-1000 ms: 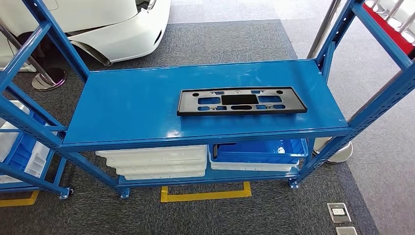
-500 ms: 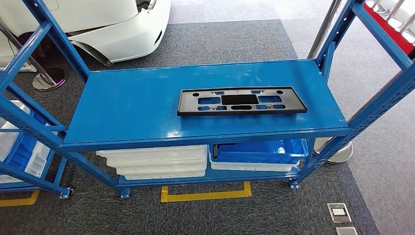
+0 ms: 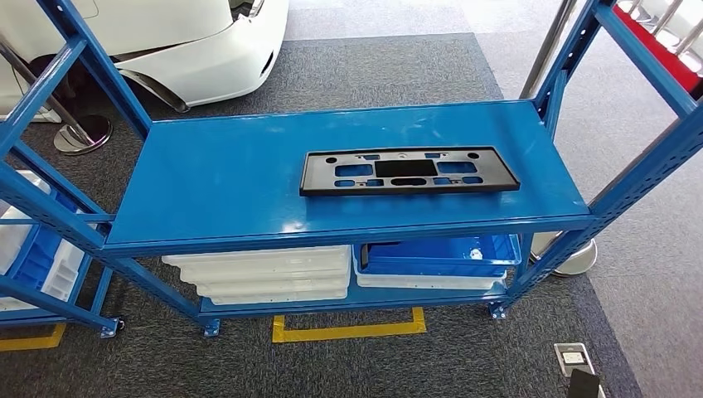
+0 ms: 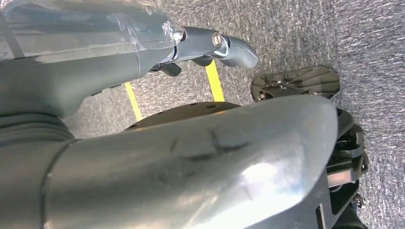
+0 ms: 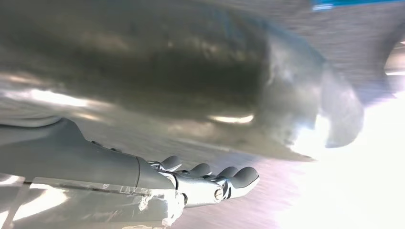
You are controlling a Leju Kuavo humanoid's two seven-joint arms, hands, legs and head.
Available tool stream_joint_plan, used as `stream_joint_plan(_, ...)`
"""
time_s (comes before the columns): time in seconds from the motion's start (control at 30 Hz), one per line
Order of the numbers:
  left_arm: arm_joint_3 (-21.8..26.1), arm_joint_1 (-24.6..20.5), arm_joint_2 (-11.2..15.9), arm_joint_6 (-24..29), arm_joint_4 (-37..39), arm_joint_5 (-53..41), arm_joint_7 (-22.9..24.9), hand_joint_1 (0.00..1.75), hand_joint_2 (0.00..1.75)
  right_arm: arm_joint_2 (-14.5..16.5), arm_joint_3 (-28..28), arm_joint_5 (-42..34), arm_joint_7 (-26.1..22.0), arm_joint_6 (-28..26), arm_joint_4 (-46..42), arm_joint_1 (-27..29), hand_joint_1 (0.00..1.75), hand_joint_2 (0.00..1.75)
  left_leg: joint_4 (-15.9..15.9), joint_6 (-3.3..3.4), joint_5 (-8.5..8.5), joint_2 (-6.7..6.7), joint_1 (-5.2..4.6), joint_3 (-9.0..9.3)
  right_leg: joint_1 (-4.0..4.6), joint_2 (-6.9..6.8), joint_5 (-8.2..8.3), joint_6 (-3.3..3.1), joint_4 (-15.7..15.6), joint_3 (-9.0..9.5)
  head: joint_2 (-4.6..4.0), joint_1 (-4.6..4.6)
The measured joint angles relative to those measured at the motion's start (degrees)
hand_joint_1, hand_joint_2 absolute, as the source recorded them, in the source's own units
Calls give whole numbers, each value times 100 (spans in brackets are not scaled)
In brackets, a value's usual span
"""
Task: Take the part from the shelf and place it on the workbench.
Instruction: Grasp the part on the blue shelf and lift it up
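Part [image 3: 409, 172] dead ahead on the top shelf [image 3: 224, 178] of the blue rack, lying flat, right of centre and a little nearer the front edge than the back. It is a long, thin black plate, matte, rectangular with rounded cut-outs through which the blue shows. The shelf under it is glossy painted metal, smooth, with a bright glare spot near the front lip.

My hands are well away from it. In the head view a dark tip of my right hand [image 3: 584, 383] pokes in at the bottom right corner, low over the grey carpet, far below and in front of the shelf. In the right wrist view that right hand [image 5: 210, 181] shows its dark, rounded fingertips [image 5: 244, 175] lined up side by side, stretched out straight, nothing in them. The picture is smeared and washed out with glare.

My left hand [image 4: 210, 45] hangs down over speckled grey carpet crossed by yellow tape lines [image 4: 214, 81]. A smooth grey finger reaches out straight, with a metal pin at its hinge; it holds nothing, and how far the rest are spread I cannot tell.

Below the part, stacked white trays [image 3: 265, 278] and a blue bin [image 3: 443, 253] sit on the lower shelf.
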Motion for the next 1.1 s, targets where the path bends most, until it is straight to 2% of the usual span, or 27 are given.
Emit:
stream_joint_plan(0.07,-16,-4,1,-16,1,1,-27,0,0,52,-508,1275,5,4,-322,-85,0,0,1,-2,2,1,13,1,20,5,6,-6,-3,11,0,1)
stream_joint_plan(0.17,-61,-21,1,-50,3,7,-63,0,0,433,-1856,4584,343,88,-1036,-60,0,0,8,-3,5,-9,23,10,39,-5,12,-16,-17,16,1,39)
stream_joint_plan(0.23,-84,-28,1,-79,3,13,-94,0,0,579,-2521,6370,718,180,-1431,27,0,0,6,2,16,-49,16,10,24,-46,5,-9,-18,16,1,-9)
stream_joint_plan(0.27,-90,-18,1,-90,3,15,-106,0,0,595,-2733,6860,895,201,-1625,73,0,0,5,3,22,-66,12,6,23,-63,2,-6,-18,16,1,-24)
stream_joint_plan(0.3,-95,-5,2,-96,4,17,-113,0,0,593,-2907,7024,1024,201,-1811,112,0,0,4,1,25,-72,11,1,27,-67,3,-6,-18,16,0,-26)
stream_joint_plan(0.33,-98,6,2,-99,6,17,-116,0,0,589,-3059,6871,1096,194,-1975,144,0,0,3,-3,25,-67,11,-1,32,-62,4,-8,-18,16,-1,-18)
stream_joint_plan(0.37,-100,10,3,-99,8,18,-117,0,0,589,-3192,6413,1115,182,-2117,178,0,0,3,-4,23,-59,12,0,35,-54,5,-9,-17,16,-1,-12)
stream_joint_plan(0.47,-102,-7,5,-99,10,24,-122,0,0,605,-3441,4417,1114,138,-2467,291,0,0,2,-5,21,-52,14,0,32,-45,5,-9,-17,16,0,-10)
stream_joint_plan(0.53,-105,-9,7,-99,11,26,-125,0,0,623,-3536,3712,1110,127,-2657,368,0,0,1,-5,21,-47,15,-1,28,-40,5,-9,-17,14,0,-9)
stream_joint_plan(0.73,-114,-11,7,-118,11,10,-145,0,0,642,-3683,3342,1066,66,-2993,427,0,0,0,-5,20,-36,13,4,26,-30,7,-10,-18,15,0,0)
stream_joint_plan(0.87,-147,-14,7,-119,11,-3,-145,0,0,661,-3663,2853,741,183,-3001,418,0,0,0,-5,20,-33,14,3,23,-29,9,-11,-18,15,2,1)
stream_joint_plan(1.1,-227,-23,7,-85,11,-2,-155,0,0,720,-3237,2474,372,214,-3180,373,0,0,0,-5,20,-33,14,4,24,-29,9,-11,-18,15,0,4)
